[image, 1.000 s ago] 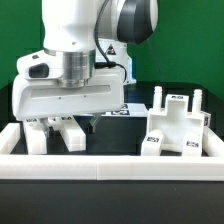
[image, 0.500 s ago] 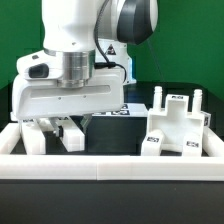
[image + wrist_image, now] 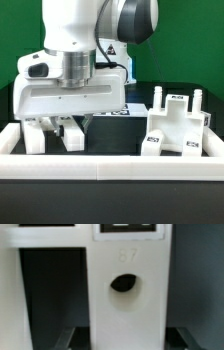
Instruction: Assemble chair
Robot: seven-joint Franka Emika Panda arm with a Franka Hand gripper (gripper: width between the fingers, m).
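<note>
My gripper [image 3: 68, 124] is low over the table on the exterior view's left, and my hand hides most of what lies under it. It stands astride a white chair piece [image 3: 70, 136]. In the wrist view this piece [image 3: 127, 308] has a long white bar with a dark round hole [image 3: 123, 282] and a square tag [image 3: 130, 229] at its far end. The dark fingers [image 3: 72, 336] sit close against both of its long sides, so my gripper [image 3: 127, 339] looks shut on it. Another white bar of the same piece [image 3: 36, 137] lies just beside it.
A chunky white chair part [image 3: 176, 128] with upright pegs and tags stands on the exterior view's right. The long white border wall [image 3: 110, 166] runs along the front and the left side. A white board with dark tags shows behind my hand.
The white piece under my hand shifted slightly between the earliest frame and now. My hand stays in almost the same place.
</note>
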